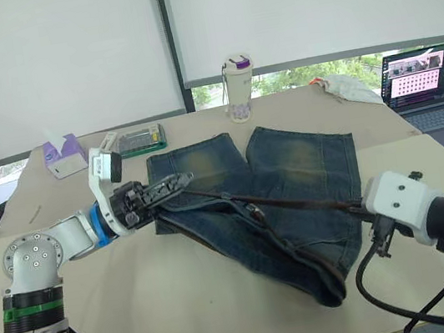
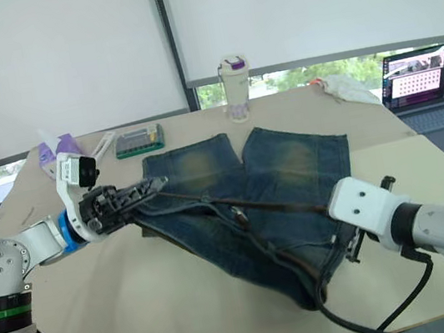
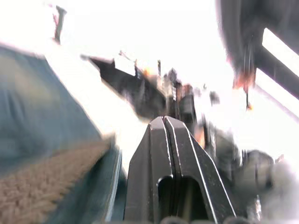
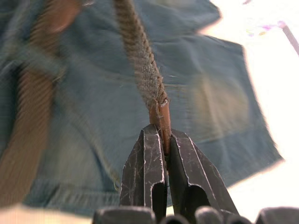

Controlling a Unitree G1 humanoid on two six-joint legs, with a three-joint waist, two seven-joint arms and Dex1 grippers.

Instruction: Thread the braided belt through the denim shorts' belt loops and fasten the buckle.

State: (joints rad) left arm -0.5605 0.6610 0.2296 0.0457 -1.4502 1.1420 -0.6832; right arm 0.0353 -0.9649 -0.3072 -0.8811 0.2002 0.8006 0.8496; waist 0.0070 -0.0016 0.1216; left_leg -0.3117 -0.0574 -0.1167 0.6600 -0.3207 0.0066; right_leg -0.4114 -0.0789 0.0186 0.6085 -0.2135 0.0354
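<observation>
Your right gripper (image 4: 161,140) pinches the braided belt (image 1: 295,202) by its leather tip, just off the denim shorts (image 1: 291,172). Your left gripper (image 1: 175,180), fingers pressed together, sits at their opposite edge. Bare table (image 1: 185,307) lies nearer you; a bottle (image 1: 238,88) stands beyond the shorts.

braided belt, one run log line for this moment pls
right gripper: shut on braided belt leather tip | left gripper: shut, at denim shorts waistband | belt: stretched across shorts | buckle: at waistband middle
</observation>
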